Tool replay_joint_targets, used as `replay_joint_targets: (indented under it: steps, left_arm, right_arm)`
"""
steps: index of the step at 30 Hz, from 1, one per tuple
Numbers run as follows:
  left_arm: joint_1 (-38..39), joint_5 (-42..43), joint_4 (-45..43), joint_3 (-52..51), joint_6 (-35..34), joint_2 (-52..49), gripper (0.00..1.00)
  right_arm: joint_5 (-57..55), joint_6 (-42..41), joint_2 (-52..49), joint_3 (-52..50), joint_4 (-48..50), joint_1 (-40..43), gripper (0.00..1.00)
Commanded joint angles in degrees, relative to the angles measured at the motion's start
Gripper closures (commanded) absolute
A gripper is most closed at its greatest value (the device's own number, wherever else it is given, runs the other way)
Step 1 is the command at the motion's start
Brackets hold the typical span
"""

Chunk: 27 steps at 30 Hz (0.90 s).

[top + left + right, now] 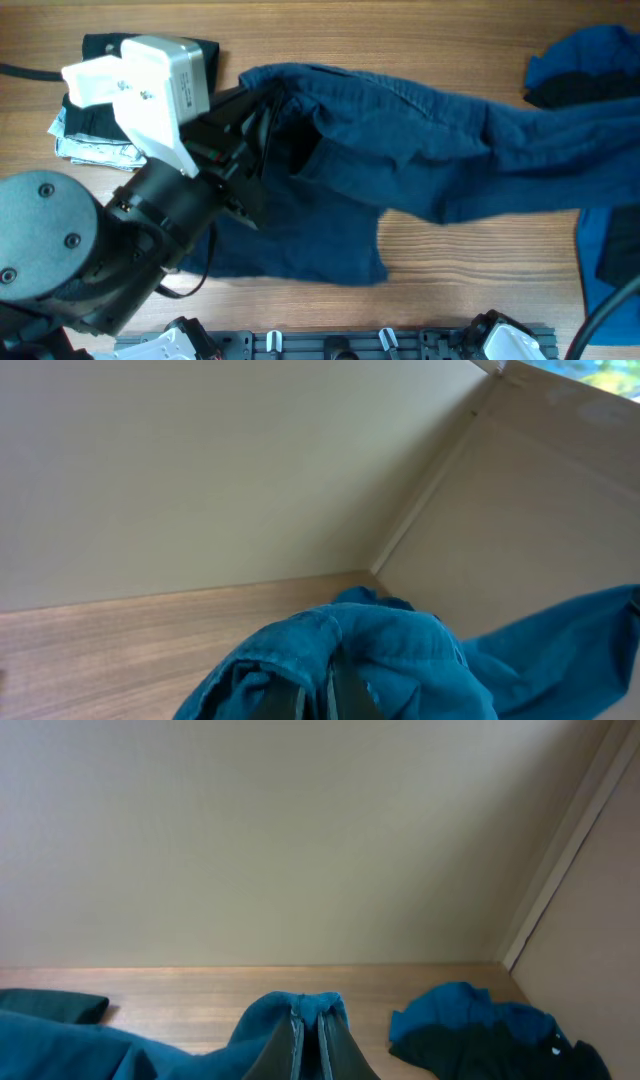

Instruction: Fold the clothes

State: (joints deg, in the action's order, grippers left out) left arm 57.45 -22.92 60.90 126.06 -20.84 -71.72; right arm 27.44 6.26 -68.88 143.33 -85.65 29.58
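Dark navy trousers (420, 140) hang stretched across the table from left to right, one part drooping onto the wood (300, 240). My left gripper (262, 118) is shut on their left end; in the left wrist view its fingertips (316, 698) are buried in bunched blue fabric (400, 660). My right gripper (311, 1025) is shut on a fold of the same trousers (290, 1010). In the overhead view the right gripper is past the right edge.
A stack of black and pale patterned garments (90, 125) lies at the back left, partly under the left arm. A royal blue and black heap (580, 70) (480, 1035) sits at the back right. More blue cloth (600, 240) lies at the right edge. A black rail (350, 345) runs along the front.
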Motion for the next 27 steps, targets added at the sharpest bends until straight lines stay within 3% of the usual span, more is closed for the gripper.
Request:
replay_joint_targets:
  steps: [1, 3, 8, 14, 17, 20, 23, 27]
  left_arm:
    - [0.24, -8.24, -1.36, 1.07, -2.14, -1.7, 0.96]
    - [-1.66, -11.74, -2.21, 1.07, -2.03, -4.46, 0.96]
    - [-12.2, -8.44, -6.6, 1.07, -1.88, -13.81, 0.96]
    - [-28.24, 14.82, -23.98, 1.09, -2.25, -26.91, 0.96]
    - [-36.41, 31.39, -40.76, 1.51, -7.67, -32.13, 0.96]
    - [-39.76, 37.0, -48.78, 2.1, -10.56, -32.22, 0.96]
    - [-40.92, 38.6, -47.32, 4.28, -9.99, -30.8, 0.96]
    - [-40.81, 38.45, -35.04, 5.01, -6.12, -29.42, 0.96]
  right_arm:
    - [2.32, -0.2, -3.63, -0.39, -0.59, 0.28, 0.96]
    - [3.13, -0.2, -7.06, -0.39, -1.22, 0.28, 0.96]
    - [6.23, 2.21, -18.14, -0.39, -0.7, 0.26, 0.96]
    - [14.69, 1.31, -32.02, -0.39, 10.75, -0.15, 0.96]
    - [21.53, -4.11, -37.59, -0.39, 28.79, -0.15, 0.96]
    - [21.84, -8.35, -37.22, -0.07, 39.69, -0.13, 0.96]
    - [23.04, -7.69, -35.65, 1.09, 42.73, -0.11, 0.96]
    - [26.88, -2.8, -33.38, 1.22, 41.13, -0.15, 0.96]
